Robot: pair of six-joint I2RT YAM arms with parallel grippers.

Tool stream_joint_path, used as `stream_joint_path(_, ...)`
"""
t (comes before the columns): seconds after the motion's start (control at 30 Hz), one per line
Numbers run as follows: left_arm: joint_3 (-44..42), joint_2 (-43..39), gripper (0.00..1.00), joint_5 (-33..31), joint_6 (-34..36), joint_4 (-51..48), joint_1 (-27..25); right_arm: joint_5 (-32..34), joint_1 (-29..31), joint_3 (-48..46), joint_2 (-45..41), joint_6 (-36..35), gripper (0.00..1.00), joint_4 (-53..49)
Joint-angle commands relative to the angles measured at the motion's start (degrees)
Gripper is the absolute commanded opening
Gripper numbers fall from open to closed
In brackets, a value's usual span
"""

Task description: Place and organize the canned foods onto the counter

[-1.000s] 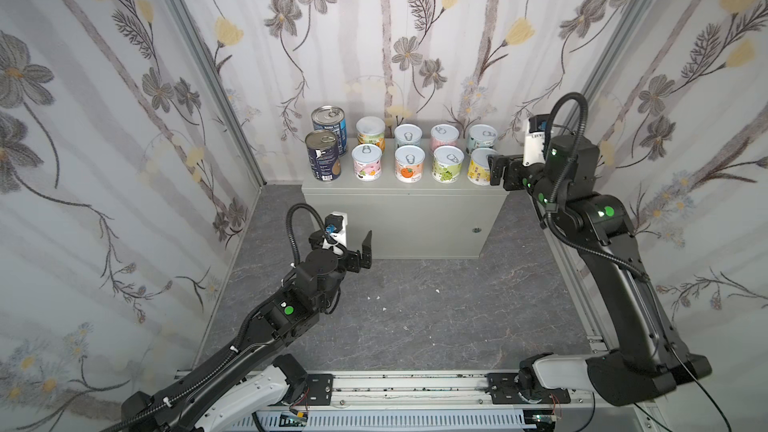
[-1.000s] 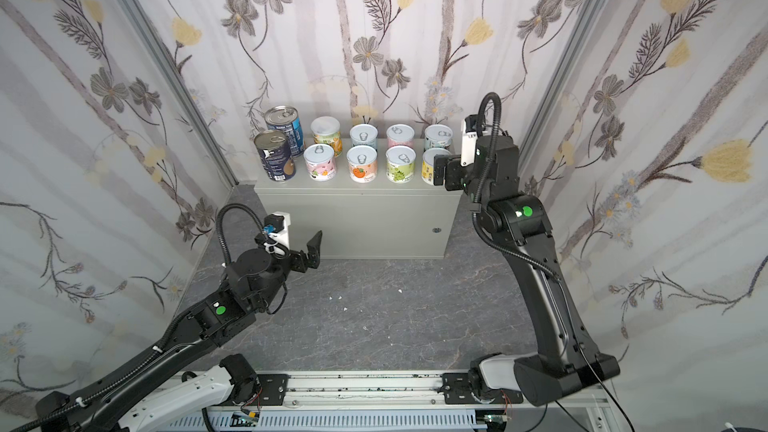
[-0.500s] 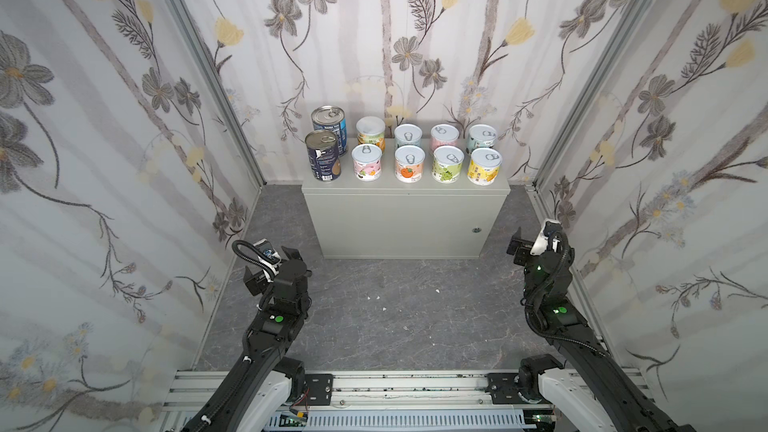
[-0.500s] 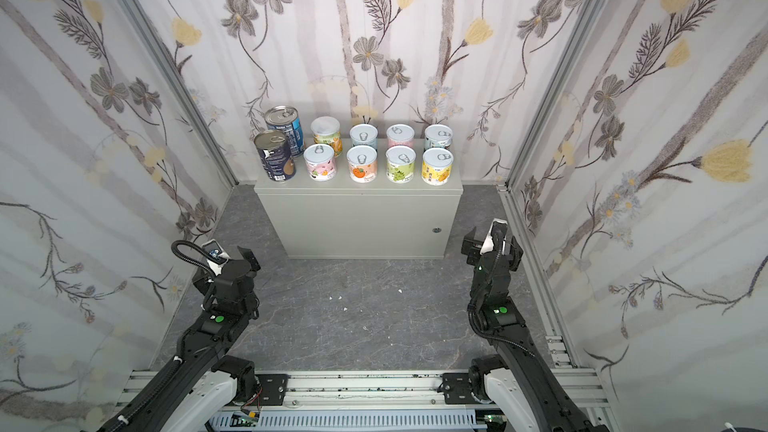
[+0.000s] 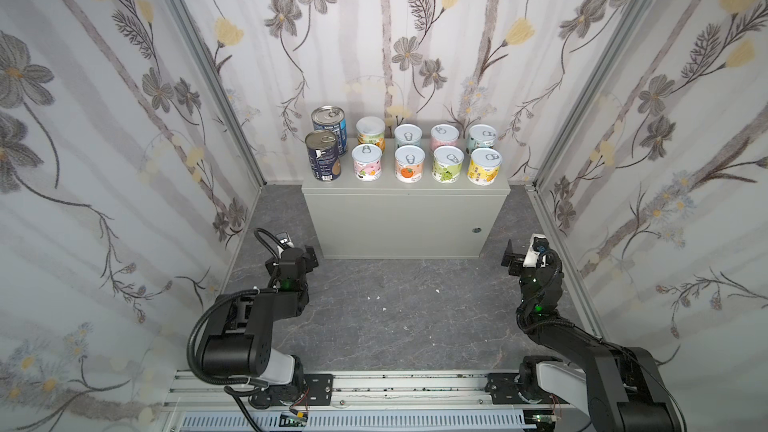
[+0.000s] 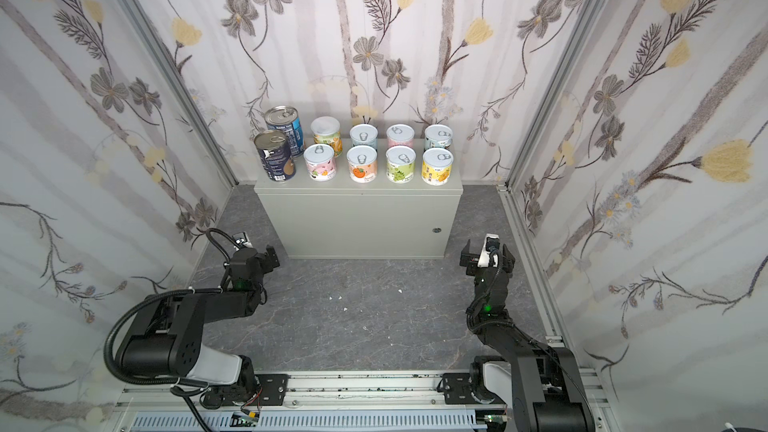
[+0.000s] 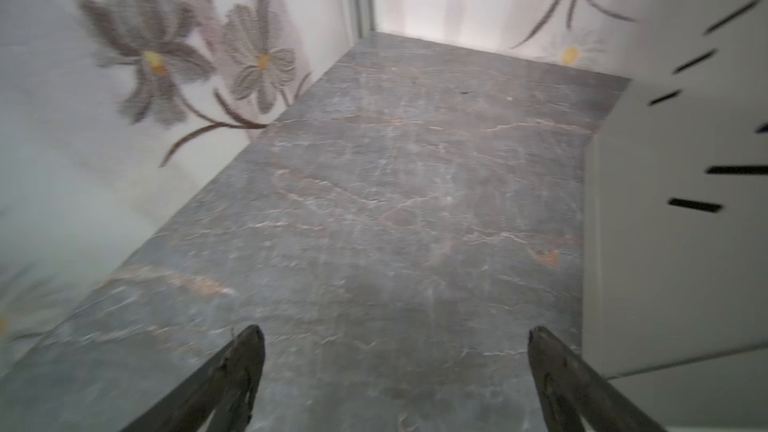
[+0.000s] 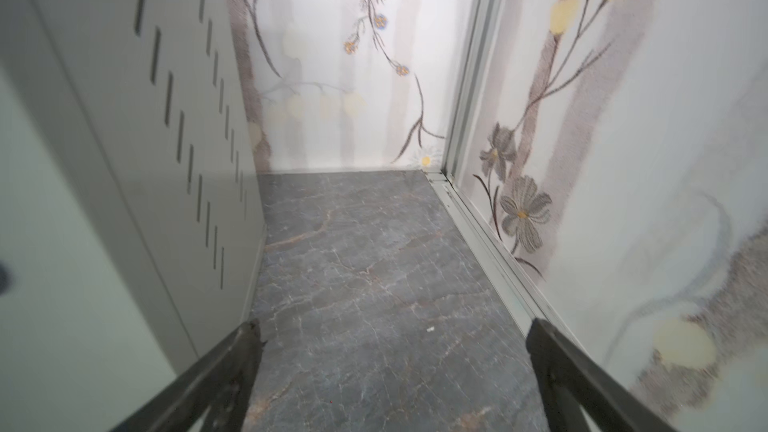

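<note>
Two tall dark-blue metal-lidded cans (image 5: pixel 323 157) and eight short white-lidded pastel cans (image 5: pixel 409 163) are standing in two rows on the light-grey rectangular metal bench (image 5: pixel 399 218). The left pincer (image 7: pixel 395 332) and right pincer (image 8: pixel 395 324) are hanging wide open and empty over the dark marbled floor (image 5: pixel 395 309).

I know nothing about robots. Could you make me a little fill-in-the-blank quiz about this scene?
The light-grey metal cabinet carries ____ cans altogether.
The two tall dark-blue cans stand at its ____ end in both top views.
The short yellow-labelled white-lidded can stands in the ____ row.
The left pincer and right pincer both hold ____.
Missing words: ten; left; front; nothing.
</note>
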Motion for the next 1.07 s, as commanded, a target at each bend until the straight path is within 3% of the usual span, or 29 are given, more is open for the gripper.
stream_joint_path(0.0,-1.32,0.46,1.0,11.42,3.42,8.7,-0.13,-7.92,-0.3,-1.78,-1.07,-3.15,1.0,7.72)
stream_joint_path(0.07,-1.58,2.71,1.0,11.76,4.42,12.92,-0.25,-8.79,-0.28,-2.31,-1.56,-3.42,1.0,7.89)
stream_joint_path(0.13,1.53,2.34,1.0,6.55,2.12,6.4,-0.13,-9.85,-0.26,-2.58,-1.88,-3.71,1.0,8.16)
stream_joint_path(0.23,1.07,2.37,1.0,5.18,1.89,7.59,-0.31,-12.27,-0.26,-1.49,-3.28,-0.7,1.0,4.55)
stream_joint_path(0.3,1.18,1.85,1.0,5.35,1.65,6.17,-0.33,-17.42,-0.23,-1.74,-3.68,1.84,1.0,7.06)
stream_joint_path(0.4,1.18,1.98,1.0,5.22,1.75,6.6,-0.3,-16.38,0.09,-0.68,1.16,2.81,1.0,10.68)
stream_joint_path(0.5,1.11,2.02,1.0,5.24,1.83,6.71,-0.33,-16.53,0.15,-2.02,11.08,2.24,1.0,21.35)
stream_joint_path(0.53,1.14,2.15,1.0,5.18,1.77,6.83,-0.33,-15.58,-0.14,-3.24,14.49,3.97,1.0,29.82)
stream_joint_path(0.6,1.13,2.06,1.0,5.27,1.81,6.74,-0.32,-11.57,-0.67,-1.34,9.82,5.06,1.0,18.39)
stream_joint_path(0.67,1.09,1.93,1.0,5.21,1.74,6.51,-0.34,-13.15,-0.67,-0.91,13.2,5.17,1.0,23.04)
stream_joint_path(0.77,1.17,2.0,1.0,5.22,1.8,6.52,-0.38,-13.01,-0.67,3.36,11.73,4.9,1.0,12.04)
stream_joint_path(0.83,1.22,2.02,1.0,5.25,1.7,6.42,-0.28,-12.9,-0.62,2.02,13.04,5.26,1.0,17.05)
stream_joint_path(1.03,1.3,1.99,1.0,5.26,1.75,6.35,-0.28,-12.1,-0.65,2.46,12.65,5.33,1.0,15.48)
